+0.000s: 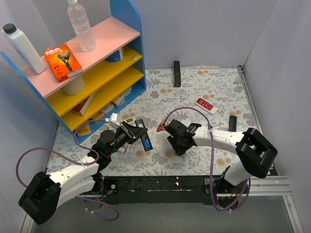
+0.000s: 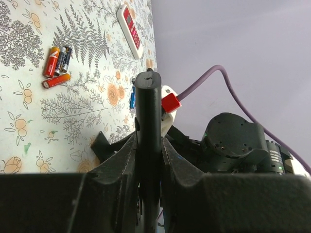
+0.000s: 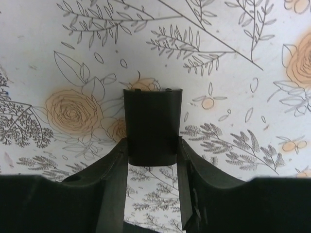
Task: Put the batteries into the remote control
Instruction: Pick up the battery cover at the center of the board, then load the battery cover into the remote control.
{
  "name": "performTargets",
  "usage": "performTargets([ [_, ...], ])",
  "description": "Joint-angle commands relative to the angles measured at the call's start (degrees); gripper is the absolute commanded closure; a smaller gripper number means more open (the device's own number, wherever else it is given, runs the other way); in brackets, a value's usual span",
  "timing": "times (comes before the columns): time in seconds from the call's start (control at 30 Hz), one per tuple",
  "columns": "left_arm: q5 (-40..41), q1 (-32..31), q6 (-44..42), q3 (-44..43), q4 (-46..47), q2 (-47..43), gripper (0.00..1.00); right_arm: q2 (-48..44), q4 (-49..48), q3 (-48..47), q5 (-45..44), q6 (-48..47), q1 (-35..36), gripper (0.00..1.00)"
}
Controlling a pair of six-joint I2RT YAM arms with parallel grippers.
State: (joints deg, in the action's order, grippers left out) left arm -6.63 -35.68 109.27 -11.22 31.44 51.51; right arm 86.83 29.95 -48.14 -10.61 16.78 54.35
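My left gripper (image 1: 131, 132) is shut on the black remote control (image 1: 142, 132) and holds it on edge above the table. In the left wrist view the remote (image 2: 148, 111) stands clamped between the fingers (image 2: 121, 165). A blue battery (image 1: 146, 143) shows at the remote's near end, and I cannot tell whether it is seated; another lies on the table beyond the remote in the left wrist view. My right gripper (image 1: 176, 143) is shut on the small black battery cover (image 3: 152, 124) just above the table, right of the remote.
Red and orange small cells (image 1: 159, 127) lie between the grippers and show in the left wrist view (image 2: 57, 65). A red-and-white remote (image 1: 206, 105) lies to the right. Another black remote (image 1: 177, 73) lies at the back. A blue shelf unit (image 1: 92, 73) stands at left.
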Motion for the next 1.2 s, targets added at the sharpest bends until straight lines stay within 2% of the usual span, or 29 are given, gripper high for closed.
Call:
performTargets([
  [0.0,1.5,0.4,-0.5,0.3,5.5,0.5,1.0,-4.3,7.3,-6.3,-1.3,0.7,0.1,0.72],
  [0.23,5.8,0.3,-2.0,-0.5,8.7,2.6,1.0,-8.0,12.7,-18.6,3.7,4.5,1.3,0.73],
  [0.47,5.9,0.3,-2.5,-3.6,10.5,7.0,0.99,-8.4,14.3,-29.0,5.5,9.2,3.8,0.72],
  [0.73,7.2,-0.2,-2.2,-4.4,15.9,10.1,0.97,-6.4,11.9,-30.6,6.6,15.2,6.3,0.71],
  [1.17,8.0,-2.0,0.3,-5.2,20.2,12.3,0.97,-1.3,11.9,-33.6,3.9,16.7,7.6,0.69],
])
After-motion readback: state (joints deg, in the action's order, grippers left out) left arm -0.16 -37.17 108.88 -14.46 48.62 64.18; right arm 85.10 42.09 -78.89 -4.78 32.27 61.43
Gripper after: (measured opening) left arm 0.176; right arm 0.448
